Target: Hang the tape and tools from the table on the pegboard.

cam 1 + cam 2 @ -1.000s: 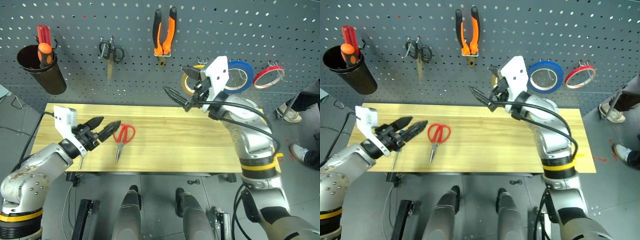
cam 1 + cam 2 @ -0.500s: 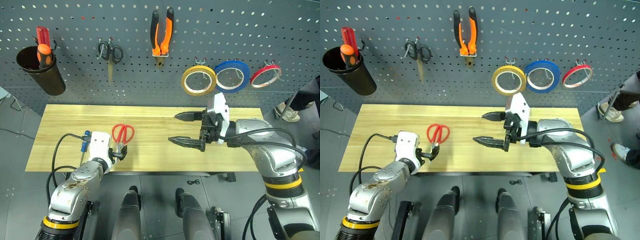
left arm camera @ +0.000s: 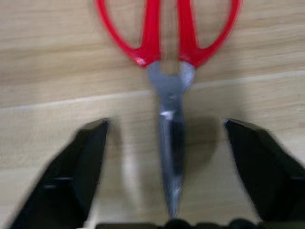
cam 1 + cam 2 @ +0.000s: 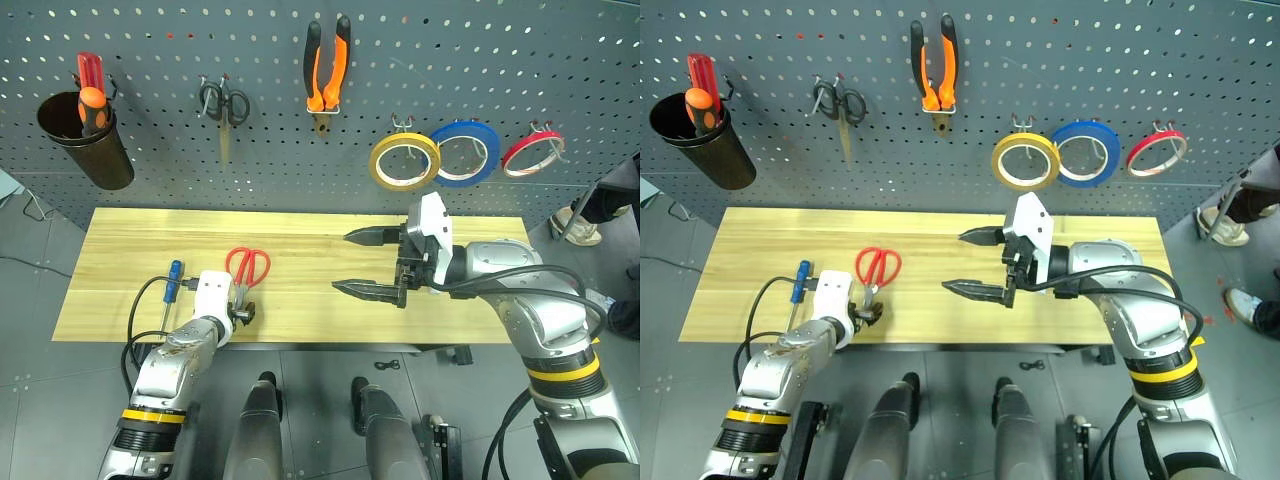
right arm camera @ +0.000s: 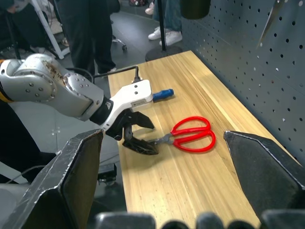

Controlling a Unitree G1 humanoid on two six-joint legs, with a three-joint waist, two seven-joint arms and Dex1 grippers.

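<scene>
Change, left arm: compared with 1 second ago, the left gripper (image 4: 243, 313) has dropped from above the table to the table top at the near-left edge, and now sits at the blade end of the red-handled scissors (image 4: 243, 275).
Change, right arm: the right gripper (image 4: 372, 262) has pulled back from the pegboard (image 4: 150, 160), where it stood by the tape hook, and now hovers over the middle of the table (image 4: 300, 250).
Change, tape: the tape (image 4: 403, 162) now hangs free on its hook, left of the blue roll (image 4: 464, 154) and the red roll (image 4: 533, 150).
Meaning for the task: the tape step looks finished, and the scissors appear to be the next pick.
Left gripper state: the wrist view shows its 2 fingers (image 3: 71, 171) spread, 1 on each side of the blade, with wood showing between each finger and the blade; not yet gripping.
Right gripper state: jaws wide apart, holding nothing.
Scissors: flat on the near-left part of the table, red loops toward the pegboard, blade tip toward the near edge.
Screwdriver: the blue-handled screwdriver (image 4: 171, 290) lies on the table just left of the left gripper.
Pliers: the orange-and-black pliers (image 4: 328, 62) already hang at upper centre of the pegboard.
Container: a dark cup (image 4: 87, 140) hangs at the far left of the pegboard.
Container contents: red and orange handles (image 4: 88, 90) stick up out of it; what lies deeper cannot be seen.
Also on the board: small dark scissors (image 4: 223, 106) between the cup and the pliers.
</scene>
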